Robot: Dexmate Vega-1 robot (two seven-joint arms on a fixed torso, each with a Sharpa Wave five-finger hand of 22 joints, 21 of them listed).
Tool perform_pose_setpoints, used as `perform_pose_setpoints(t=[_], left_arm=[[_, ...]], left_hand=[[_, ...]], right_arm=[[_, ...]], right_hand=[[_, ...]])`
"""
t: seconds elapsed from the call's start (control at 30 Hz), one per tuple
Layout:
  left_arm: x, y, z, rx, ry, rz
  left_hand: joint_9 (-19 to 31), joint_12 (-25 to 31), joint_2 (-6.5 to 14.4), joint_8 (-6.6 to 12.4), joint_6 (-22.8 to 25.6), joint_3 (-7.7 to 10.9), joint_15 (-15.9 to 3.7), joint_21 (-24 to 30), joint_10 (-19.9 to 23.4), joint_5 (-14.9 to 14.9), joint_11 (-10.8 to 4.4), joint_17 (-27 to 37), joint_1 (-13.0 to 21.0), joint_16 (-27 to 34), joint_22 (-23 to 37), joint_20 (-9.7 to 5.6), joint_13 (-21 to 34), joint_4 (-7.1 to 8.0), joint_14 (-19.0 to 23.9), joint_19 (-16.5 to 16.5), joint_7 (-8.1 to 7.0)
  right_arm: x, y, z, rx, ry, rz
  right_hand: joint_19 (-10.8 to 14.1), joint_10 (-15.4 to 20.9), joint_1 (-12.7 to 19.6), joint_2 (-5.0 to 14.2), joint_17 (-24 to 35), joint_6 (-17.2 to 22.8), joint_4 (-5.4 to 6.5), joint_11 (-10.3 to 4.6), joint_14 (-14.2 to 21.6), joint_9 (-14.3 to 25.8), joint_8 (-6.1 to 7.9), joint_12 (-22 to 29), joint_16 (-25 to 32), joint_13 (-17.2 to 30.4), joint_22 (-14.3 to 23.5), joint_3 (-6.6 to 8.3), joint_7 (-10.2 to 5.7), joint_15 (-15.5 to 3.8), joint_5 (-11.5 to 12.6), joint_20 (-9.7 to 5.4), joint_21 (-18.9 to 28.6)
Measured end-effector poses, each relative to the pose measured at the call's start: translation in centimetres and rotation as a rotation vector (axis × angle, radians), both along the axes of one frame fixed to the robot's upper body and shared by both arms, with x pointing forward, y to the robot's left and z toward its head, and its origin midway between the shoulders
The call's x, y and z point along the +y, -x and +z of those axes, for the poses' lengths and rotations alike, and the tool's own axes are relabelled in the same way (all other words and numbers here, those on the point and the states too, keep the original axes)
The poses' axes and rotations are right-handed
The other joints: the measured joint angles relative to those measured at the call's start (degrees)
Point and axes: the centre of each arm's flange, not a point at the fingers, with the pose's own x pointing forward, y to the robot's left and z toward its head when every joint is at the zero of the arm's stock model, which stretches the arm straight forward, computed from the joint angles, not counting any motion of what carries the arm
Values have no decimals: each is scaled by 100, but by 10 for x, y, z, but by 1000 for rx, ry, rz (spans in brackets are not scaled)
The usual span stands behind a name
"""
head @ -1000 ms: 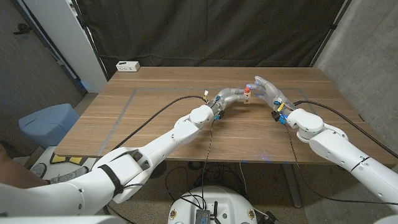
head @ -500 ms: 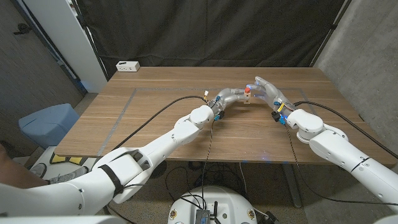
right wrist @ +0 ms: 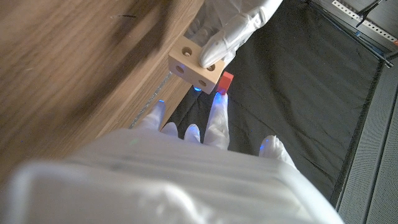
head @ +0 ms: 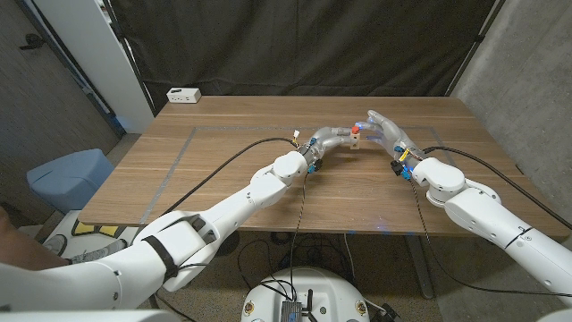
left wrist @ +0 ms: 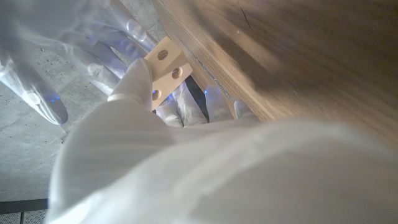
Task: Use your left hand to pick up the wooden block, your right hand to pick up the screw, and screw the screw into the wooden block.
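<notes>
**Desk:** Where does your block sit at this moment?

**Floor:** Your left robot hand [head: 332, 139] is grasping the wooden block [head: 355, 140], lifted off the worktop [head: 223, 148] over its far middle. The left wrist view shows the block [left wrist: 165, 67] pinched at your fingertips [left wrist: 138, 78], two drilled holes on one pale face and a third on the neighbouring face.

**Desk:** And the screw?

**Floor:** A small red piece, most likely the screw's head [right wrist: 225, 81], shows in the right wrist view touching the far side of the block [right wrist: 195, 65], just beyond your right fingertips [right wrist: 217, 112]. From the head view the same red spot [head: 356, 130] sits on top of the block. Your right robot hand [head: 386, 134] is just beside the block, fingers reaching toward it; whether they are clenched on the screw I cannot tell.

**Desk:** What does the coming move turn on?

**Floor:** The two hands meet fingertip to fingertip, the block between them, the right one nearer the red head. In my judgement you need the screw's long axis lined up with the hole it enters, then a twist from the right while the left holds the block steady. How deep the screw sits is hidden.
</notes>
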Motion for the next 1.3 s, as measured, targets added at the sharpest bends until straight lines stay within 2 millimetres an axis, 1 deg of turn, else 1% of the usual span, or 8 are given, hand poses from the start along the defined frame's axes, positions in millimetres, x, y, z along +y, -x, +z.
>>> perform_pose_setpoints(t=[0.1, 0.33, 0.53, 0.73, 0.83, 1.0, 1.07, 1.3], left_arm=[[0, 0, 0, 0, 0, -1], [1, -1, 1, 1, 2, -1], [2, -3, 1, 2, 1, 0], [1, -4, 2, 3, 1, -2], [2, -5, 2, 5, 0, -1], [1, -6, 2, 7, 0, -1], [1, -6, 2, 7, 0, -3], [1, -8, 3, 11, 1, -1]], left_hand=[[0, 0, 0, 0, 0, 0, 0, 0, -1, 0, 0, 0, 0, 0, 0, 0, 0, 0, 0, 0, 0], [0, 0, 0, 1, 0, 0, 0, 0, -1, -12, -1, 0, 0, 0, 0, 0, 0, 0, 0, 0, 0], [-1, 0, 0, 5, 0, 0, 0, 0, -2, -18, -1, 0, 0, 0, 0, 0, 0, 0, 0, 0, 0], [-1, 0, 0, 22, 0, 0, 0, 0, -2, -23, -2, 0, 0, 0, 0, 0, 0, 0, 0, 0, 0], [-1, 0, 0, 22, 0, 0, 0, 0, -2, -23, -2, 0, 0, 0, 0, 0, 0, 0, 0, 0, 0], [-2, 0, 0, 22, 0, 0, 0, 0, -3, 4, -2, 0, 0, 0, 0, 0, -1, 0, 0, 0, 0], [-2, 0, 0, 22, 0, 0, 0, 0, -3, 4, -3, 0, 0, 0, 0, 0, -4, 0, 0, 0, 0], [-4, 0, 0, 20, 0, 0, 0, 0, -3, 4, -3, 0, 0, 0, 0, 0, -51, 0, 0, 0, 0]], right_arm=[[0, 0, 0, 0, -2, -3], [0, 1, 0, -1, -5, -10], [0, 1, 0, -4, -8, -17], [0, 1, 0, -6, -12, -22], [0, 1, 0, -7, -14, -24], [1, 1, 0, -8, -17, -25], [1, 1, 0, -8, -19, -24], [1, -1, 1, -10, -21, -25]], right_hand=[[40, 20, 0, 0, 0, 41, 0, -21, 9, 2, 40, 0, 12, 0, 0, 0, 20, -9, 0, -40, 41], [83, 112, 31, 31, -28, 175, -17, -31, 63, 33, 39, 0, 44, 0, 0, 17, 29, -17, 0, -39, 41], [94, 203, 31, 31, -27, 318, -17, -60, 115, 30, 86, 19, 44, 0, 0, 17, 52, -46, 0, -27, 41], [164, 368, 61, 61, -54, 533, -40, 1, 165, 25, 123, 65, 44, 0, 0, 40, 102, -58, 0, -40, 41], [259, 434, 61, 61, -54, 589, -58, 4, 228, 24, 128, 66, 44, 0, 0, 58, 137, -77, 0, -135, 41], [389, 491, 92, 92, -54, 676, -64, -1, 290, 25, 128, 66, 44, 0, 0, 64, 205, -122, 0, -372, 86], [440, 522, 92, 92, -54, 711, -64, 30, 318, 27, 128, 66, 44, 0, 0, 64, 193, -110, 0, -423, 86], [520, 611, 92, 92, -54, 784, -88, 5, 380, 30, 128, 66, 78, 0, 0, 88, 242, -130, 0, -503, 86]])
